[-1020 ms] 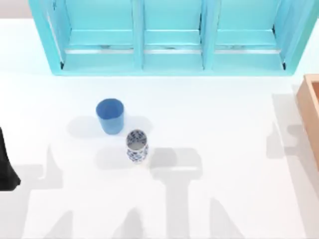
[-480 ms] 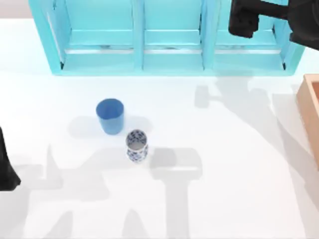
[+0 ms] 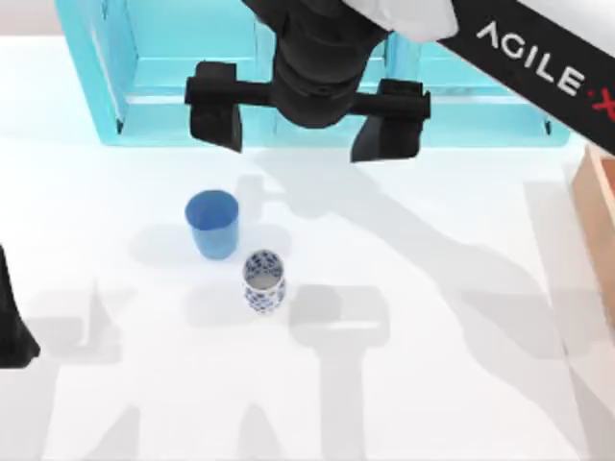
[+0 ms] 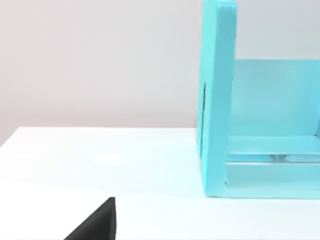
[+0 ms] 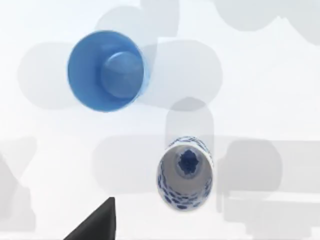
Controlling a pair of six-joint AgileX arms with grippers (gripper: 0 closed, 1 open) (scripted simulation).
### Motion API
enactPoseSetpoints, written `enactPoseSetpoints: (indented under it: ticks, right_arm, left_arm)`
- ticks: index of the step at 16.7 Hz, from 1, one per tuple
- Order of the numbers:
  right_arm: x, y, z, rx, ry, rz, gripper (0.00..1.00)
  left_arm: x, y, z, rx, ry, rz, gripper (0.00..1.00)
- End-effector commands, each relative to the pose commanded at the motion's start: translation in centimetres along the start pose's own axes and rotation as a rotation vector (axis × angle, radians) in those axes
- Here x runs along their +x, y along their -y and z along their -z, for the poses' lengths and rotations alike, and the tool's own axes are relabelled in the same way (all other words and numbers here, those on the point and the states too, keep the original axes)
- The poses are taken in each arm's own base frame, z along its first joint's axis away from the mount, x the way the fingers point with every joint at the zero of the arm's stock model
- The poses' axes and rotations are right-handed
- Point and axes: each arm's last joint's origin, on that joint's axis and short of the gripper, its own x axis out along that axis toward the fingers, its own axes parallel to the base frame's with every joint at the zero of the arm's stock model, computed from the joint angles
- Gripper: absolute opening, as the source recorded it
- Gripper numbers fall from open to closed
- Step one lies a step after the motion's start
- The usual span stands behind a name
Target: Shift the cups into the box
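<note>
The plain blue cup (image 3: 211,223) stands upright on the white table, left of centre. The slimmer white cup with dark-blue pattern (image 3: 262,281) stands just in front of it to the right, a small gap between them. My right gripper (image 3: 306,123) hangs high over the table in front of the shelf unit, behind both cups, open wide and holding nothing. Looking down, the right wrist view has the blue cup (image 5: 107,70) and the patterned cup (image 5: 185,172) below it. The tan box (image 3: 601,221) is cut by the right edge. My left arm (image 3: 10,327) is parked at the left edge.
A big turquoise three-bay shelf unit (image 3: 144,77) spans the back of the table; its end wall (image 4: 217,100) is in the left wrist view. My right arm (image 3: 538,67) slants in from the upper right. Open white tabletop lies between the cups and the box.
My right arm has swung in from the top right, leftward across the shelf front, to hang behind the cups. Cups, box and left arm have not moved.
</note>
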Motion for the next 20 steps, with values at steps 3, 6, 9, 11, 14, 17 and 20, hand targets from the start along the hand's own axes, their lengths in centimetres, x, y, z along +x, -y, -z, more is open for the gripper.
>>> enactPoseSetpoints:
  ticks: [3,6,9,11,14,17,20]
  right_arm:
    - [3.6,-3.7,1.9,-0.013,-0.071,0.068,1.00]
    - [5.8,-5.7,3.5,-0.023,-0.108,0.114,1.00]
    - [6.5,-6.2,4.1,-0.026,-0.118,0.127,1.00]
    - [6.5,-6.2,4.1,-0.026,-0.118,0.127,1.00]
    - [6.7,-6.1,3.9,-0.023,-0.120,0.129,1.00]
    - [8.2,-6.1,3.9,-0.026,-0.116,0.125,1.00]
    - [11.7,-5.8,4.3,-0.026,-0.118,0.127,1.00]
  left_arm:
    - [0.0,0.0,0.0,0.000,0.000,0.000,1.00]
    - [0.0,0.0,0.0,0.000,0.000,0.000,1.00]
    - [0.0,0.0,0.0,0.000,0.000,0.000,1.00]
    - [0.0,0.0,0.0,0.000,0.000,0.000,1.00]
    - [0.0,0.0,0.0,0.000,0.000,0.000,1.00]
    - [0.0,0.0,0.0,0.000,0.000,0.000,1.00]
    - [0.0,0.0,0.0,0.000,0.000,0.000,1.00]
